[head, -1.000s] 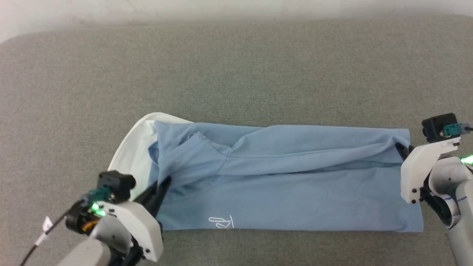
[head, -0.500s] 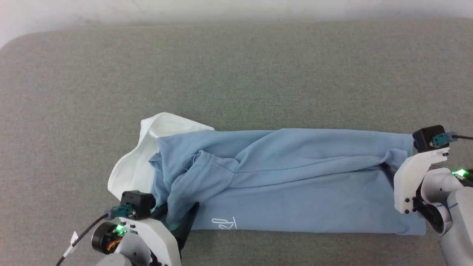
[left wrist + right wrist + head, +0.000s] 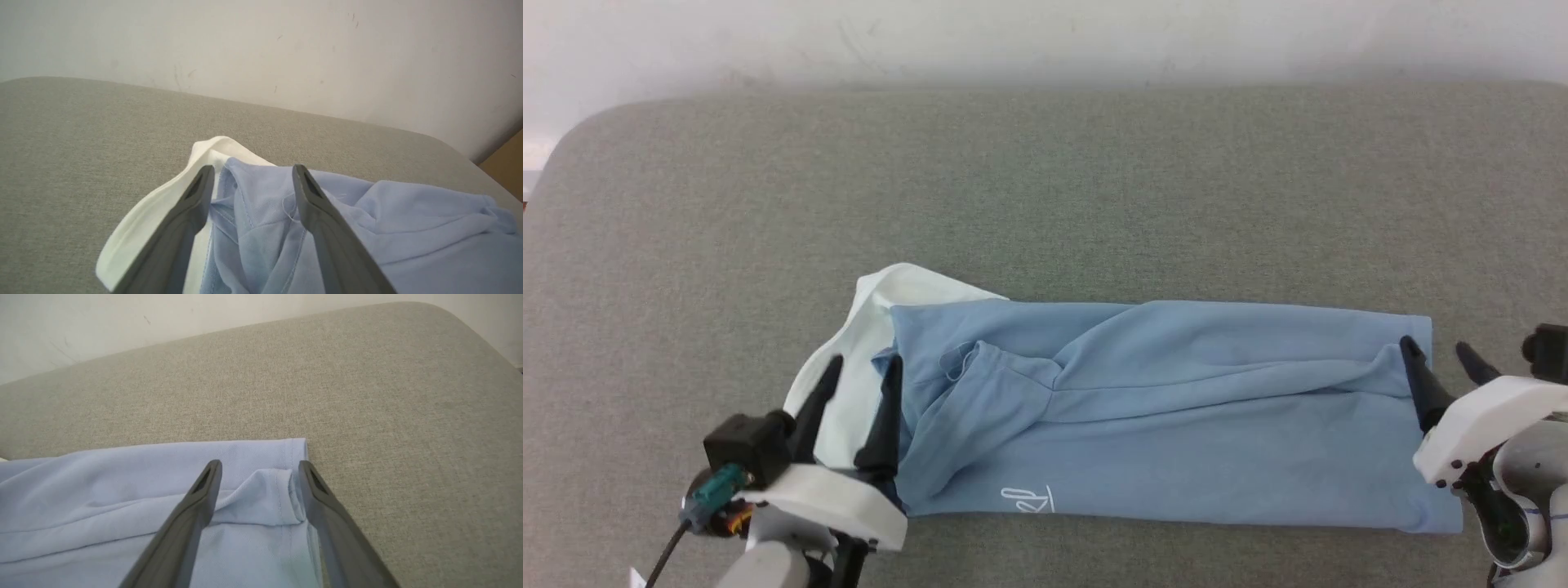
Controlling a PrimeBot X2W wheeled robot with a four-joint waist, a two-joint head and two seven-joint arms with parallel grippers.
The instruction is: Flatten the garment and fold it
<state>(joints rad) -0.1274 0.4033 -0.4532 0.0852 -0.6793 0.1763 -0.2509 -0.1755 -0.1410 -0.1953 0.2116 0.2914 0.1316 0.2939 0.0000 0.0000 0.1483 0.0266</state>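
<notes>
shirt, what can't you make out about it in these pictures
- Logo, head view: too small to read.
- Shirt layers, head view: the folded-over upper flap hides what lies beneath it.
- Collar, left wrist view: partly behind a finger of the left gripper; the shirt runs off the bottom and right edges.
- Hem, right wrist view: the right gripper covers part; the shirt runs off the left and bottom edges.

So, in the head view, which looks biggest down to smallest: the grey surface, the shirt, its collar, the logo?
Largest to smallest:
1. grey surface
2. shirt
3. collar
4. logo
No two look close in size.
</notes>
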